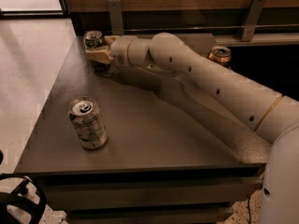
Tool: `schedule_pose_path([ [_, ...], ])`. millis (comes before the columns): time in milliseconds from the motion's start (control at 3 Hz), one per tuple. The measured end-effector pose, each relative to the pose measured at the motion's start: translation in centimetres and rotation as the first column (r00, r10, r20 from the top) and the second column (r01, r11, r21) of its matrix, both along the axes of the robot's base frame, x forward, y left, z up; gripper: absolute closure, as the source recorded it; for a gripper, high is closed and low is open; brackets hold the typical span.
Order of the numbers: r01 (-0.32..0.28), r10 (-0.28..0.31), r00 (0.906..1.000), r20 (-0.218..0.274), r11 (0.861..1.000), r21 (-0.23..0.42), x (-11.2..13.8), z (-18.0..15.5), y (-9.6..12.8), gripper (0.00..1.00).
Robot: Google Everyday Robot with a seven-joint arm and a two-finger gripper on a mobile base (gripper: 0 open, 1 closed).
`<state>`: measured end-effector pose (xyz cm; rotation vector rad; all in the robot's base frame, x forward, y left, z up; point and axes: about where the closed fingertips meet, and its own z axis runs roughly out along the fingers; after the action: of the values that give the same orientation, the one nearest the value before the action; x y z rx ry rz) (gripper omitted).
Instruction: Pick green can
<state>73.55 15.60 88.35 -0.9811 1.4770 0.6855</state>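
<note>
The green can (pixel 94 40) stands upright at the far left corner of the dark table (pixel 154 129), its silver top showing. My gripper (pixel 98 56) reaches in from the right on the long white arm and sits right at the can, its tan fingers (pixel 97 56) across the can's middle and hiding it. Only the can's top, upper wall and base show.
A silver-white can with grey print (pixel 88 123) stands upright near the table's front left. An orange-gold can (pixel 220 55) stands at the back right behind my arm. A wooden wall with metal brackets runs along the back. The floor lies to the left.
</note>
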Motion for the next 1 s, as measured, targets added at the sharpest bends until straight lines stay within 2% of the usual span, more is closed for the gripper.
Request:
schedule_pose_path([
  [333,-0.004,0.004,1.0,-0.001,1.0,0.0,-0.08,-0.02,0.24,1.0],
  [667,-0.004,0.004,1.0,-0.001,1.0,0.0,-0.08,-0.02,0.25,1.0],
  [1000,-0.028,0.028,0.9996,0.0,1.0,0.008,0.14,0.39,0.86,1.0],
])
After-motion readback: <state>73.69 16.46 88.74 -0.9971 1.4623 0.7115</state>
